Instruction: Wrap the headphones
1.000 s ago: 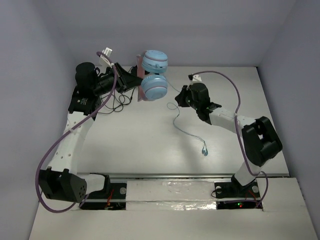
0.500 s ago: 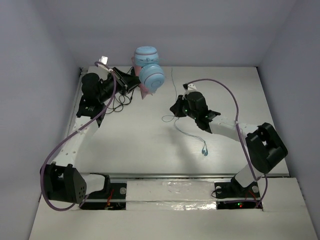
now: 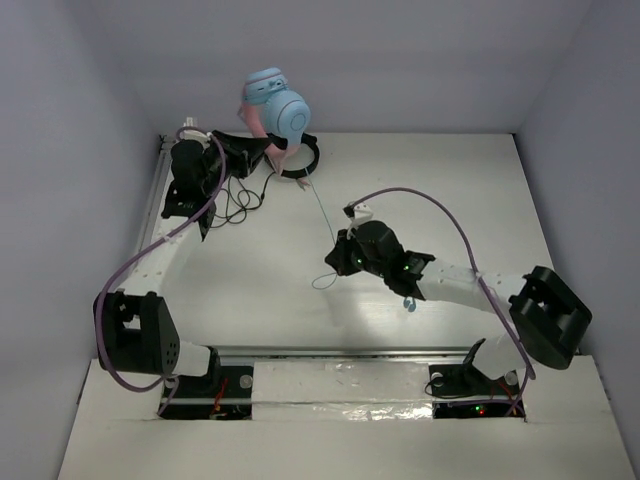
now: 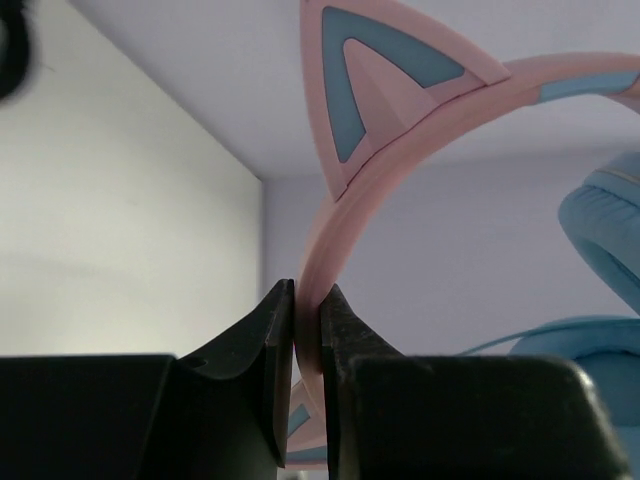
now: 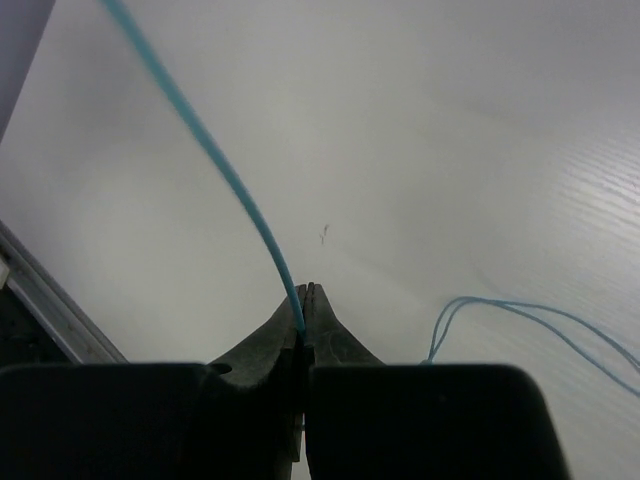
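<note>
1. Since a second earlier, the headphones had sunk and swung left and farther back, while the right gripper had travelled toward the near edge, drawing the cable into a straight line.
2. Lifted off the table, the headphones hung just beyond the fingertips of the left gripper, with the light blue earcups stacked one behind the other.
3. Narrowly set jaws of the left gripper pinched the pink headband, and a cat ear stood above the fingers.
4. From the earcups, the pale blue cable ran taut down to the right gripper, whose fingers were clamped on it; a slack loop lay on the table just to the near side of those fingers.
5. Black headphones rested on the table just past the left fingertips, their black cable tangled beside that arm.
</note>
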Robot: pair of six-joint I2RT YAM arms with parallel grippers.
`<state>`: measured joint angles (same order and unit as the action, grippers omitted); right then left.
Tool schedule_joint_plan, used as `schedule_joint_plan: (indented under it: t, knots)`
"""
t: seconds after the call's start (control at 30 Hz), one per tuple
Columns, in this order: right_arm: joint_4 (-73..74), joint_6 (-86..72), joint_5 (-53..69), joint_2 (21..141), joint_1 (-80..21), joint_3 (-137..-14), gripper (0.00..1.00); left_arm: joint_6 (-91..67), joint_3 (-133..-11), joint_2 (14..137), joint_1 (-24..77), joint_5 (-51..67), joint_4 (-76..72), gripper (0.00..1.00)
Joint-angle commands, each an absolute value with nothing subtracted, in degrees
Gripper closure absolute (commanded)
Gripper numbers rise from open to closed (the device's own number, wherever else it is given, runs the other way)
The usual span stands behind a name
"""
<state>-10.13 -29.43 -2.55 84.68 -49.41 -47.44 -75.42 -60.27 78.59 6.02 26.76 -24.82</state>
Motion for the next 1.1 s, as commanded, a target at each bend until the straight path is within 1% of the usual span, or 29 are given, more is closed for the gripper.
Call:
schedule_joint_plan:
  t: [0.0, 0.07, 0.17, 0.2, 0.27, 0.3, 0.33, 0.37, 0.4, 0.5, 0.73, 0.87, 0.93, 1.0, 1.03, 1.07]
  knots:
    - [-7.66, -29.97, -6.76, 79.81, -52.11, -46.41, 1.00, -64.83, -69.06, 75.59, 6.06, 13.25, -18.15, 1.00]
    - [-6.25, -29.88, -6.94, 77.45, -53.95, -46.06, 1.00, -61.97, -69.17, 74.45, 6.06, 8.90, -16.01, 1.00]
    - [-3.35, -29.97, -8.52, 76.29, -55.80, -46.93, 1.00, -57.59, -68.38, 72.95, 8.78, 2.31, -13.46, 1.00]
    - [-1.34, -29.88, -9.57, 75.85, -57.20, -48.33, 1.00, -55.48, -69.34, 72.78, 9.92, -3.98, -11.79, 1.00]
    - [2.26, -29.18, -10.72, 75.67, -58.88, -50.52, 1.00, -49.85, -69.70, 72.25, 13.08, -9.11, -7.83, 1.00]
    - [5.68, -28.48, -11.68, 75.33, -60.80, -53.06, 1.00, -46.01, -69.35, 71.46, 15.53, -14.88, -6.17, 1.00]
    - [7.54, -28.22, -12.47, 75.15, -62.04, -54.39, 1.00, -45.97, -69.61, 71.37, 15.56, -17.81, -4.85, 1.00]
    - [9.21, -27.86, -13.52, 74.71, -63.27, -55.45, 1.00, -42.31, -69.87, 71.28, 17.56, -20.63, -3.35, 1.00]
    - [12.62, -27.34, -15.28, 74.27, -64.41, -56.50, 1.00, -40.62, -70.22, 71.45, 18.54, -25.79, -2.12, 1.00]
    - [18.78, -26.98, -16.79, 72.25, -68.20, -60.63, 1.00, -35.87, -68.92, 71.46, 21.79, -32.84, 1.65, 1.00]
    - [31.02, -27.77, -16.97, 69.26, -72.50, -69.52, 1.00, -30.42, -63.64, 70.84, 30.31, -41.83, 8.08, 1.00]
    - [34.27, -26.72, -15.99, 67.85, -72.51, -72.15, 1.00, -28.04, -61.09, 69.61, 33.83, -41.13, 10.28, 1.00]
    - [36.38, -25.84, -17.74, 67.68, -72.51, -73.91, 1.00, -25.68, -59.94, 69.34, 35.24, -38.78, 11.51, 1.00]
    - [37.78, -24.70, -17.93, 67.67, -72.51, -75.31, 1.00, -25.06, -60.12, 70.04, 36.99, -37.62, 14.58, 1.00]
    - [38.14, -24.35, -18.45, 67.85, -72.51, -75.67, 1.00, -23.31, -60.29, 70.40, 37.52, -34.57, 15.98, 1.00]
    - [38.49, -23.91, -18.98, 68.03, -72.51, -76.02, 1.00, -22.60, -60.82, 71.01, 38.66, -34.11, 18.52, 1.00]
